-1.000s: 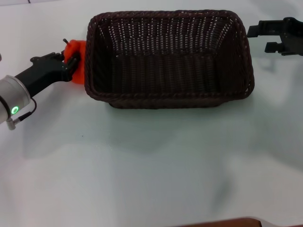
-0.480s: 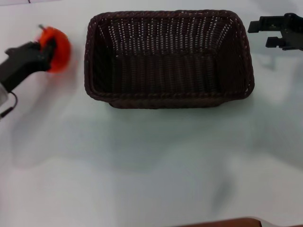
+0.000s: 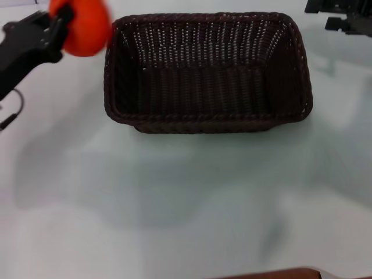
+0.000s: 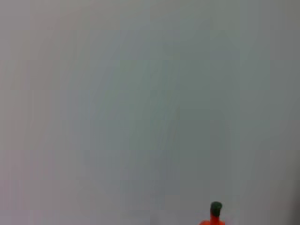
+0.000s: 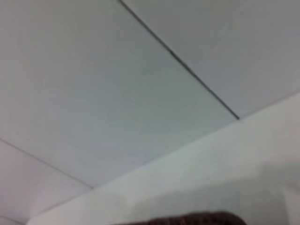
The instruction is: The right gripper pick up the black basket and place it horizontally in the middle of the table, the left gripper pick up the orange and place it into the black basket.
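Head view, glossy white table (image 3: pixel 174 221), black basket (image 3: pixel 206 72) centred; left pincer (image 3: pixel 58 26) holding orange (image 3: pixel 84 29)

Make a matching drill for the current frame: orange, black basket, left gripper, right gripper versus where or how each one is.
Things:
1. orange
2. black basket
3. left gripper
4. right gripper

States:
A. sits empty on the table
B. far right corner, holding nothing
C. held in the air, left of the basket's rim
D. clamped on the fruit

Pairs: 1-C, 2-A, 3-D, 4-B
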`<state>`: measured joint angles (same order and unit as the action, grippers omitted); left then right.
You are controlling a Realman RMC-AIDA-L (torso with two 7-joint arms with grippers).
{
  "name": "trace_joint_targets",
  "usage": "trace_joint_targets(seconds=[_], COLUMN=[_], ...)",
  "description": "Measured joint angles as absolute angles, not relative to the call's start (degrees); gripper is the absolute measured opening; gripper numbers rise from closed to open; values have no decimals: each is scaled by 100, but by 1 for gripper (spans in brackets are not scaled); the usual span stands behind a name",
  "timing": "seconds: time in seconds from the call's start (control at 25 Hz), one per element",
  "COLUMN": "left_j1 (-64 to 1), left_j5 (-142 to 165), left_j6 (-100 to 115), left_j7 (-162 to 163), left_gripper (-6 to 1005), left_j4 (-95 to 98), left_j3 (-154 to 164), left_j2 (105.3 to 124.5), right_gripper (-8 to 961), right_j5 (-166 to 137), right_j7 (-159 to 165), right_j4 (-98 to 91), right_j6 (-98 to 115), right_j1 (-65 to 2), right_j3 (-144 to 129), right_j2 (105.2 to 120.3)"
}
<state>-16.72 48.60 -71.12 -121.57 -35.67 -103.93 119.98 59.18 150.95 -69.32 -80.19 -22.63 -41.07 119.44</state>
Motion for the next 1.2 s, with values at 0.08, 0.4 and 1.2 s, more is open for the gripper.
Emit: trace_joint_targets(seconds=[0.08,0.4,1.2], left_j1=[-1632,-2008,-1339], left_j5=[4949,5368,3014], left_j6=[-7237,-7089,-7424], left_j7=[-12104,-12044,-14054], left_gripper=[76,72,755], left_j4=[-3712,-3588,-2343], left_j3=[-10396,-9798,-10529], left_j2=[12097,12427,12459], right_gripper=[848,848,848], right_j5=[6064,6589,8915], right_j7=[14888,13944,8699], right_j4=[-6816,-6402,-3916], right_j6=[-8002,-7990,-8207], right_j1=[-2298,-2394,-2096], right_j3=[-3945,-3447,-1863], right_j2=[11937,11893,11936])
